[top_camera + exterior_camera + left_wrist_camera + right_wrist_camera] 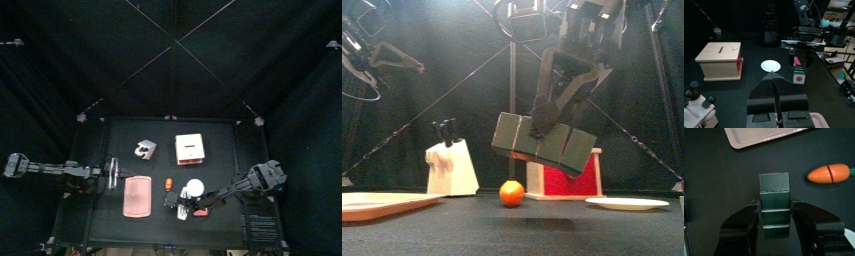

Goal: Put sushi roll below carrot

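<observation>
We see the right arm's fingers (pixel 775 207) clamped on the sushi roll (pixel 773 188), one finger on each long side, so they are narrowed onto it. The roll is a dark green bar in several segments, and its far end sticks out past the fingertips. From the front, the sushi roll hangs tilted in the air, clear of the tabletop (pixel 227 140). It is higher than the carrot (pixel 512 193) and a little to the picture's right of it. The carrot lies on the tabletop, small and orange. In the right wrist view it sits off to one side of the roll's free end, near it but not touching. Behind the hanging roll in the front view stands a wooden box with a red front (pixel 563 178). A white knife block (pixel 452 166) stands to the left of the carrot, with dark handles poking out of its top. A pink tray (pixel 382 203) lies at the front left of the tabletop and a white plate (pixel 627 203) at the front right. From above, the carrot lies between the tray and the plate. The left arm waits at the left side of the tabletop, and its fingers (pixel 777 76) are pressed together with nothing between them. Past them, the left wrist view shows the plate lying flat and the box beside it. It also shows the roll's white end face with a red centre, hanging under the right arm.
</observation>
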### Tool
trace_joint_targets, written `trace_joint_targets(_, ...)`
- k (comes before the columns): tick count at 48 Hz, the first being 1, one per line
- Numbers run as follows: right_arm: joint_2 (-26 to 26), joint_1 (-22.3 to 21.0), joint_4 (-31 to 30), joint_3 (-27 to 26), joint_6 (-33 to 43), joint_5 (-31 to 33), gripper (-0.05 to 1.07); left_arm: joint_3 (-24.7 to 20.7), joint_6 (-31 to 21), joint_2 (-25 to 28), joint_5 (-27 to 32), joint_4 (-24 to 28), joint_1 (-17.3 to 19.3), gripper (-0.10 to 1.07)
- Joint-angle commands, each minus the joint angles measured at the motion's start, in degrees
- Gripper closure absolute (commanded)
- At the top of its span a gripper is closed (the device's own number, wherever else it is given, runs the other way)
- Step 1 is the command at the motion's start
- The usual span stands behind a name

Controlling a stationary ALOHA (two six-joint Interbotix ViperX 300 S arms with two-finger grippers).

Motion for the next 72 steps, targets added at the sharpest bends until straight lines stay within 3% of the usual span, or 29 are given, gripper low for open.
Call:
trace_joint_targets(1,-0.26,0.18,0.62,-1.93,-1.58,-0.09,0.41,-0.79,0.0,0.18,-0.53,-0.26,-0.09,1.0)
trace_joint_targets(22,3.08,0.18,2.9,-3.69,-4.83,1.23,0.39,-0.7,0.0,0.09,-0.53,-0.18,-0.09,1.0)
trace_joint_targets(53,4.13,0.18,2.81,-5.01,-4.83,2.46,0.05,-0.7,0.0,0.09,-0.53,-0.18,0.0,1.0)
trace_joint_targets(72,4.31,0.18,2.55,-5.71,-4.92,5.71,0.03,-0.7,0.0,0.09,-0.53,-0.18,-0.09,1.0)
